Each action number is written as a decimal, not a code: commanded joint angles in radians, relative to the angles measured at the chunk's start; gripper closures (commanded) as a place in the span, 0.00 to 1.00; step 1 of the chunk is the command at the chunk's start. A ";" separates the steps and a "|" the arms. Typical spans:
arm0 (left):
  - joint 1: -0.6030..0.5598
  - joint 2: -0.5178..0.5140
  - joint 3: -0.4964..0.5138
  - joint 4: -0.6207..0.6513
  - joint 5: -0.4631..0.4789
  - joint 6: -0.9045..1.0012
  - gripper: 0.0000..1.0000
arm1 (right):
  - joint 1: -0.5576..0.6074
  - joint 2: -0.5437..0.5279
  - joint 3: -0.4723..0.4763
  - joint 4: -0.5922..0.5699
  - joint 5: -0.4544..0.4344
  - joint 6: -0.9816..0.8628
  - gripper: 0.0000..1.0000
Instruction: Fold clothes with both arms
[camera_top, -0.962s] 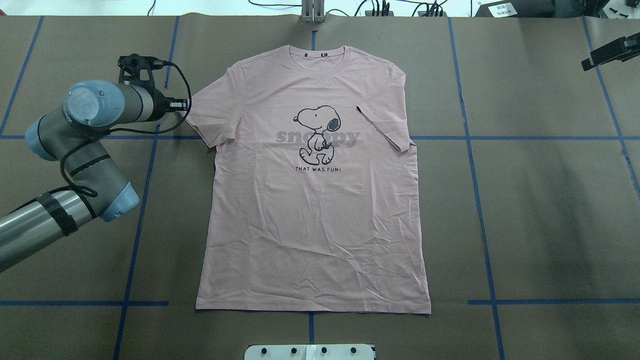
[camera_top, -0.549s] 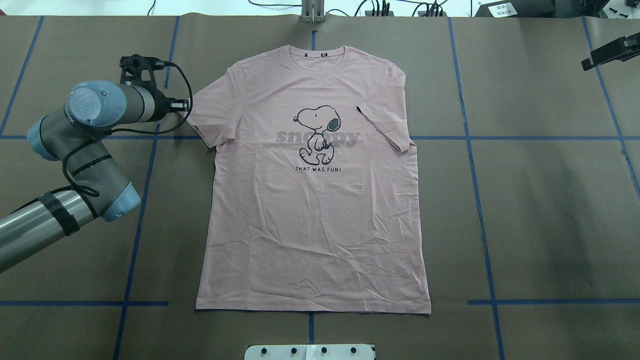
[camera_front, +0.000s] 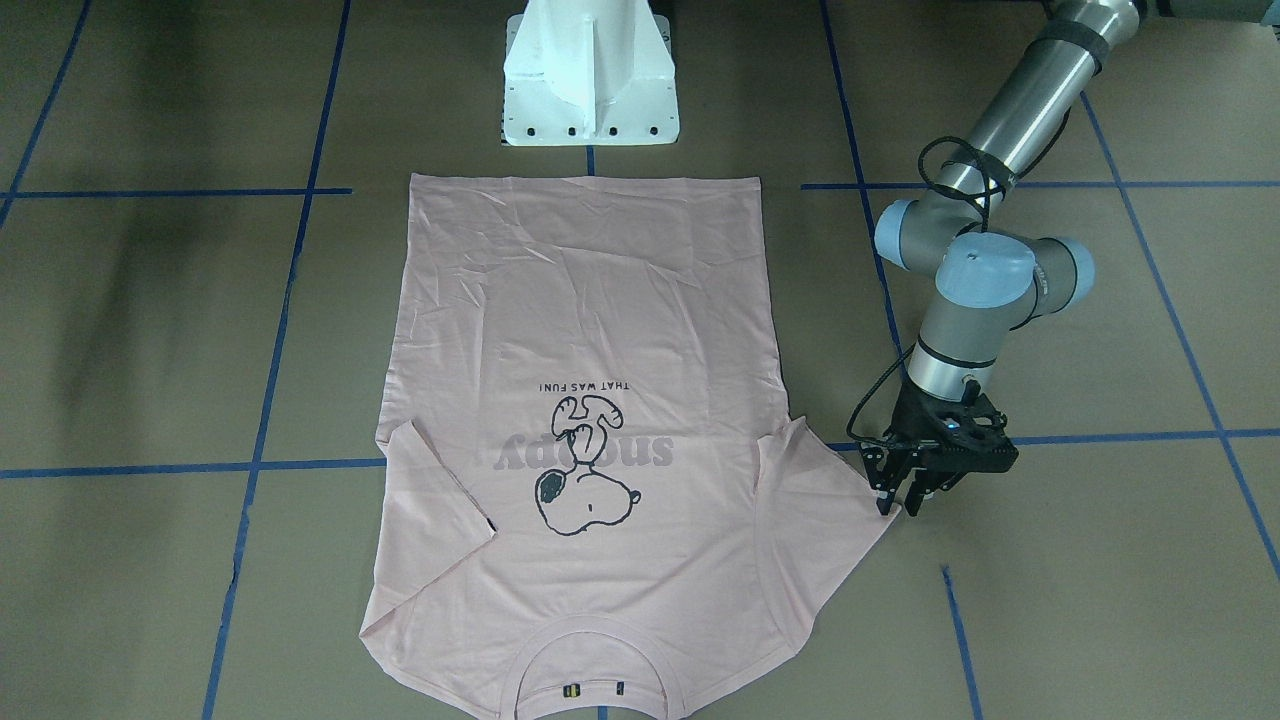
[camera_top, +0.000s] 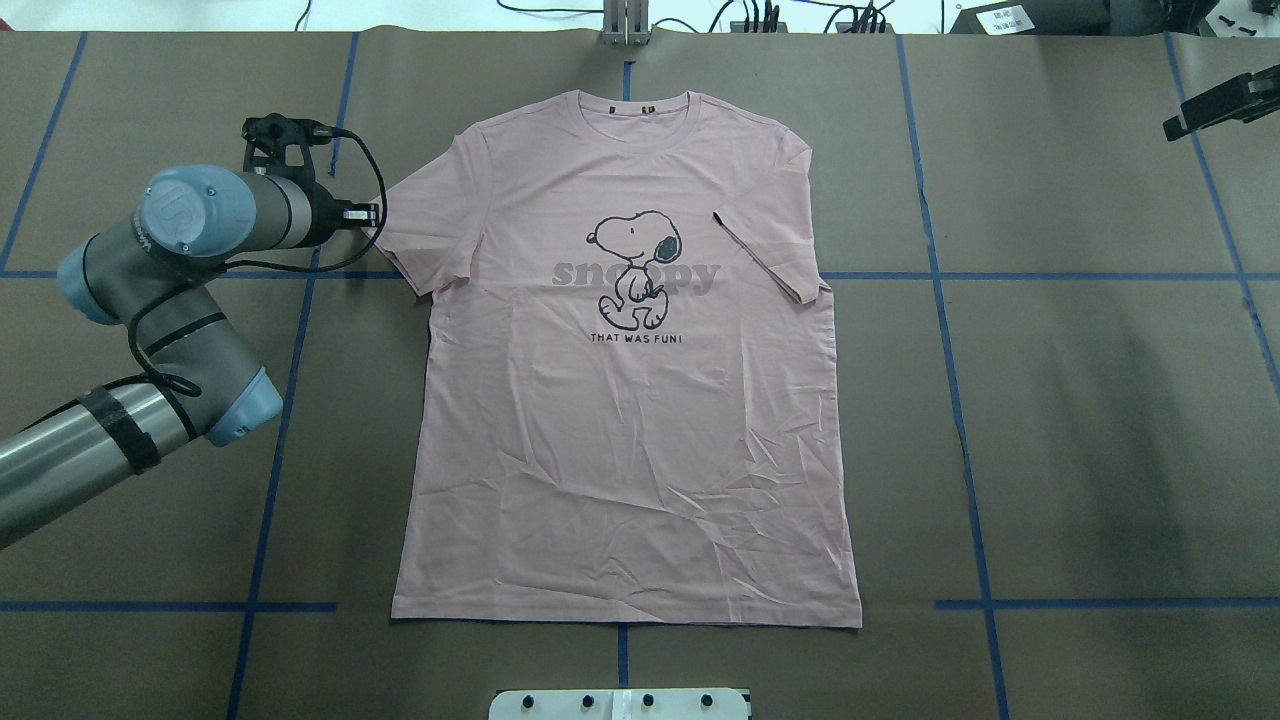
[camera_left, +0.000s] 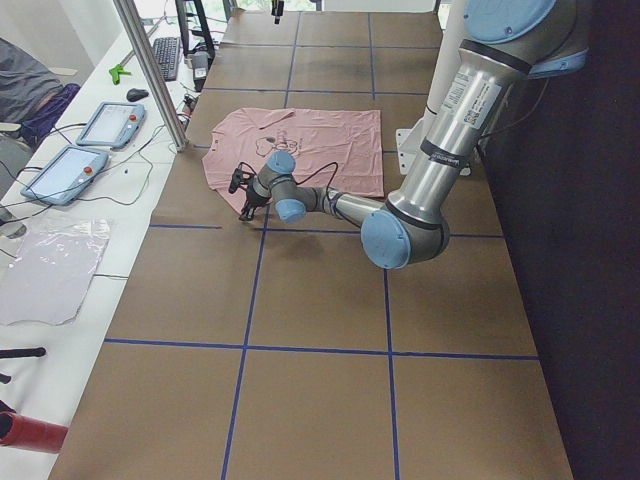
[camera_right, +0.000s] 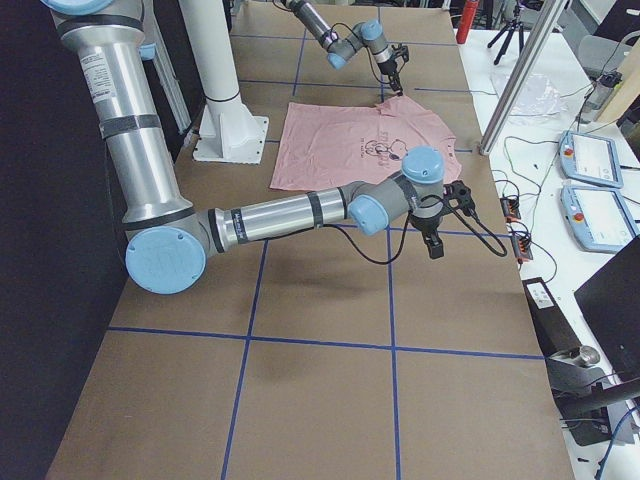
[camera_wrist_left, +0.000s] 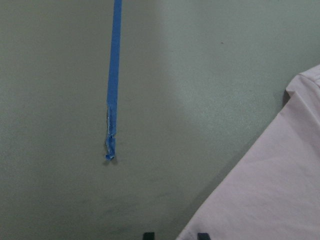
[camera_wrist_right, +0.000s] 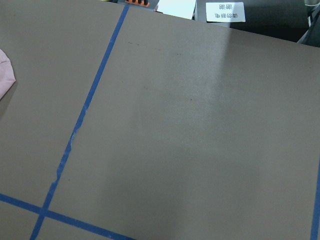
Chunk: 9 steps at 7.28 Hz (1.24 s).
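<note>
The pale pink Snoopy T-shirt (camera_top: 630, 420) lies flat, print up, collar at the far edge. It also shows in the front view (camera_front: 580, 300). Its sleeve on the right side of the overhead view is folded in onto the body; the other sleeve is spread out. My left gripper (camera_top: 372, 213) is low at that spread sleeve's outer corner. In the front view (camera_front: 899, 503) it points down, open. In the left wrist view its two fingertips (camera_wrist_left: 148, 235) stand either side of the sleeve edge (camera_wrist_left: 270, 190). My right gripper (camera_right: 432, 240) hangs over bare table right of the shirt; I cannot tell its state.
The white pedestal base (camera_front: 590, 80) stands at the near edge by the shirt's hem. Blue tape lines (camera_top: 280, 430) cross the brown table cover. A metal post (camera_left: 150, 70) and tablets (camera_left: 105, 125) are on the operators' side beyond the far edge.
My left gripper has hardly moved. The shirt has not moved.
</note>
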 joint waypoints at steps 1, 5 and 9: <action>0.004 -0.001 -0.001 0.000 0.000 0.002 0.86 | 0.000 0.002 0.000 0.000 0.000 0.000 0.00; 0.005 0.001 -0.077 0.023 -0.009 0.113 1.00 | 0.000 0.002 0.000 0.000 0.002 0.000 0.00; 0.037 -0.218 -0.153 0.481 -0.008 -0.004 1.00 | 0.000 0.002 0.000 0.000 0.000 0.000 0.00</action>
